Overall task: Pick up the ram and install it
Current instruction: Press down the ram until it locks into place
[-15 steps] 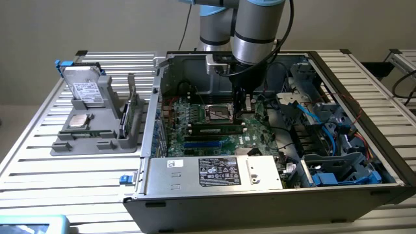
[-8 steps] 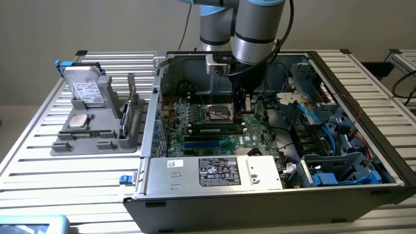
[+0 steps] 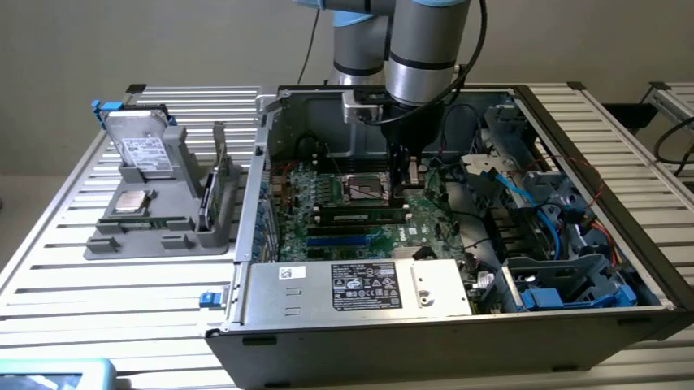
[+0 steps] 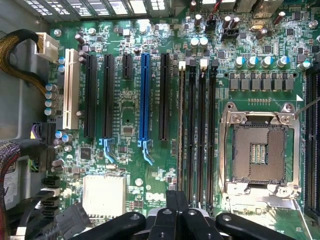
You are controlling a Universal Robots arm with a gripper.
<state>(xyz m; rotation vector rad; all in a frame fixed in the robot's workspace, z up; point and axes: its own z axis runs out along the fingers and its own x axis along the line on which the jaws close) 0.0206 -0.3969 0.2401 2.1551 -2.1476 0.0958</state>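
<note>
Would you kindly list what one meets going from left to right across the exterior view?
Silver hard drive on the grey holder → green motherboard in the open black computer case → blue plastic bracket.

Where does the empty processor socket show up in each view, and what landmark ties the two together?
Exterior view: the processor socket sits mid-motherboard inside the open case, just to the exterior view's left of the gripper.
Wrist view: the processor socket, silver-framed, lies beside the row of black memory slots.
Shared landmark: the blue expansion slot.
</note>
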